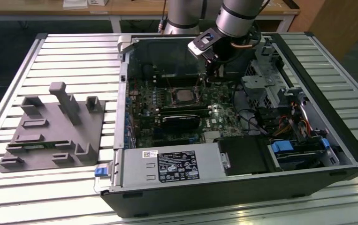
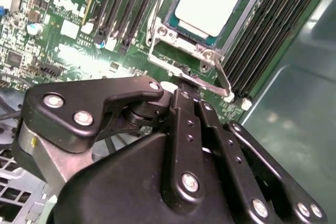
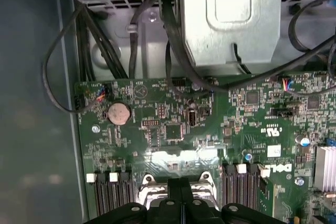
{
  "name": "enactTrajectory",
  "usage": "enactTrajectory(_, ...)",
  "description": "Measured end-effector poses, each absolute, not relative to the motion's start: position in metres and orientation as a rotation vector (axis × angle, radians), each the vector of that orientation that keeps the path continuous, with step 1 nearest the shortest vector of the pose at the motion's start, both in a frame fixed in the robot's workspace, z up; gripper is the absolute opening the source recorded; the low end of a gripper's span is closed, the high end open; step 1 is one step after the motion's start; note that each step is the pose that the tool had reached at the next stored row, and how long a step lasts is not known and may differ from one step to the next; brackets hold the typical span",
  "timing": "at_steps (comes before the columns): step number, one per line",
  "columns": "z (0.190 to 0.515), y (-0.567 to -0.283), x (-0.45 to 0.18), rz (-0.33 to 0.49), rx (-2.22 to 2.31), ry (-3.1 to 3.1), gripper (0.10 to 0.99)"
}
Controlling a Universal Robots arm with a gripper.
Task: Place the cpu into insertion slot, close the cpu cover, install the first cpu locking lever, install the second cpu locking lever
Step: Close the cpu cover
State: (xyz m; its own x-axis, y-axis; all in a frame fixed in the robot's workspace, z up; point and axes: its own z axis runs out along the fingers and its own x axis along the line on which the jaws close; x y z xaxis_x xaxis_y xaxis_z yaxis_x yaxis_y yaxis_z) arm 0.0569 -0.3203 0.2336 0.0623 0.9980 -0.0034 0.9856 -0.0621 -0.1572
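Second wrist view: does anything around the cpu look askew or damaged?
Nothing stands out. The cpu sits square in its socket, and the cpu cover stands open; the tool is at the cover's edge.

Dull silver top on the cpu [image 2: 207, 1]; silvery cpu cover [image 2: 157, 45]; green circuit board [image 3: 157, 129] speckled with small black and silver parts; black computer case [image 1: 229, 197]; grey fixture [image 1: 53, 136]; pale, ribbed metal table [image 1: 72, 51]

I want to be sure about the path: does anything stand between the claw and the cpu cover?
Nothing visible does. In the second wrist view the claw is right at the edge of the cpu cover, which stands open beside the cpu.
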Motion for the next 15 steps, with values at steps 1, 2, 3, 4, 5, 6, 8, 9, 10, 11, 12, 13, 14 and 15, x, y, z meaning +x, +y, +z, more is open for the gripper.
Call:
enactTrajectory(1, 0.233, -0.32, 0.056, 0.168, -2.204, -2.071, 0.106)
enactTrajectory(2, 0.233, -0.32, 0.054, 0.167, -2.204, -2.07, 0.106)
enactTrajectory(3, 0.233, -0.32, 0.053, 0.167, -2.204, -2.07, 0.106)
enactTrajectory(4, 0.233, -0.32, 0.051, 0.167, -2.204, -2.07, 0.106)
enactTrajectory(5, 0.232, -0.32, 0.05, 0.167, -2.204, -2.07, 0.106)
enactTrajectory(6, 0.232, -0.32, 0.049, 0.167, -2.204, -2.07, 0.106)
enactTrajectory(8, 0.232, -0.32, 0.047, 0.167, -2.204, -2.07, 0.106)
enactTrajectory(9, 0.231, -0.32, 0.046, 0.167, -2.204, -2.07, 0.106)
enactTrajectory(10, 0.231, -0.32, 0.045, 0.166, -2.204, -2.07, 0.106)
enactTrajectory(11, 0.231, -0.32, 0.044, 0.166, -2.204, -2.07, 0.106)
enactTrajectory(12, 0.23, -0.32, 0.043, 0.166, -2.204, -2.07, 0.106)
enactTrajectory(13, 0.23, -0.32, 0.043, 0.166, -2.204, -2.07, 0.106)
enactTrajectory(14, 0.23, -0.32, 0.043, 0.166, -2.204, -2.07, 0.106)
enactTrajectory(15, 0.23, -0.32, 0.043, 0.166, -2.203, -2.07, 0.106)
